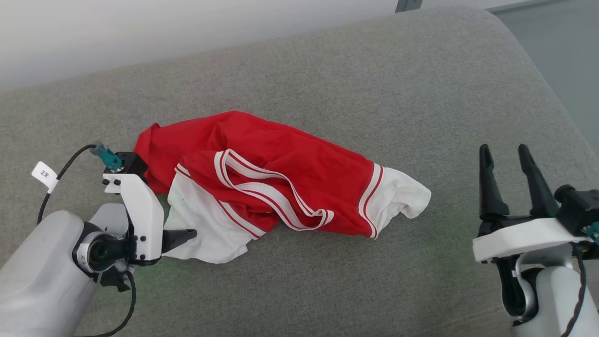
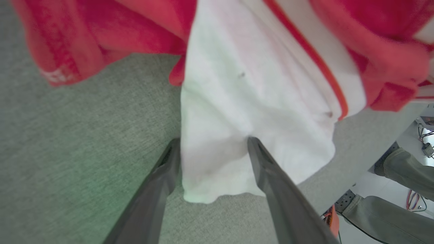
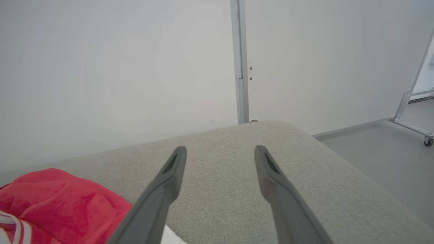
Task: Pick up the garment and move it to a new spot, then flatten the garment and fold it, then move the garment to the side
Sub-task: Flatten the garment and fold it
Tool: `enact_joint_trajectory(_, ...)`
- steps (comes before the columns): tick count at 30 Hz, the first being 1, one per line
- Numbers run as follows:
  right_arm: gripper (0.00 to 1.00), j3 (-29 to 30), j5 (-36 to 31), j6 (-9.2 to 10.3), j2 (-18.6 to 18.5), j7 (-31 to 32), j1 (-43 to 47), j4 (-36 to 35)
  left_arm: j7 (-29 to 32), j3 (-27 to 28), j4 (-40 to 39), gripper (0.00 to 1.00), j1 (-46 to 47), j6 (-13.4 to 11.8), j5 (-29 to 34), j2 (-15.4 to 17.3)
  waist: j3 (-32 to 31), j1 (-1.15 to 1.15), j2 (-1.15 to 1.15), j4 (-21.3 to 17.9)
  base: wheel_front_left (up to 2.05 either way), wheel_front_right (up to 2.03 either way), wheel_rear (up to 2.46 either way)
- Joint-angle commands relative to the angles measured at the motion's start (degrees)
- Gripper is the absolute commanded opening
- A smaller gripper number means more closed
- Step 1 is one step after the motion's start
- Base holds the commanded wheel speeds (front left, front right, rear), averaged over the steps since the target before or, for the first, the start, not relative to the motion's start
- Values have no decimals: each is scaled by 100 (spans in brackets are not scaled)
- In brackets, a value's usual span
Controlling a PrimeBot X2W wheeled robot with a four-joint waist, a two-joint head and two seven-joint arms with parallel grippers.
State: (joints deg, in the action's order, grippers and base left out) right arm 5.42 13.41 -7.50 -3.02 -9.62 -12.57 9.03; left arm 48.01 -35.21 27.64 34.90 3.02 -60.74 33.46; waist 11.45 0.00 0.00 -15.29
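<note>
Open left end effector (image 2: 213, 141) straddles the white sleeve end (image 2: 237, 101) of the red garment (image 1: 290, 159) at 8 o'clock; right end effector (image 1: 503, 150) open, well apart.

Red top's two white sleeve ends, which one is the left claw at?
The white sleeve end on the robot's left: it lies between the fingers of the open left claw. The other sleeve end lies at the red top's right end, untouched.

Crumpled red, white-sleeved garment (image 1: 281, 178) lies on cushion (image 1: 327, 79).
</note>
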Motion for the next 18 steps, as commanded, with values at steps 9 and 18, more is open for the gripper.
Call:
enact_joint_trajectory(9, 100, -178, 104, 2, 12, -77, -229, 174, -128, -328, 741, 0, -1, 237, 115, -345, 76, 0, 0, 79, 0, 0, 0)
enact_joint_trajectory(18, 100, 38, -21, 2, 11, -55, -124, 111, -601, -244, 533, 0, 410, 391, 327, 127, -58, 0, 0, 358, 0, 0, 0)
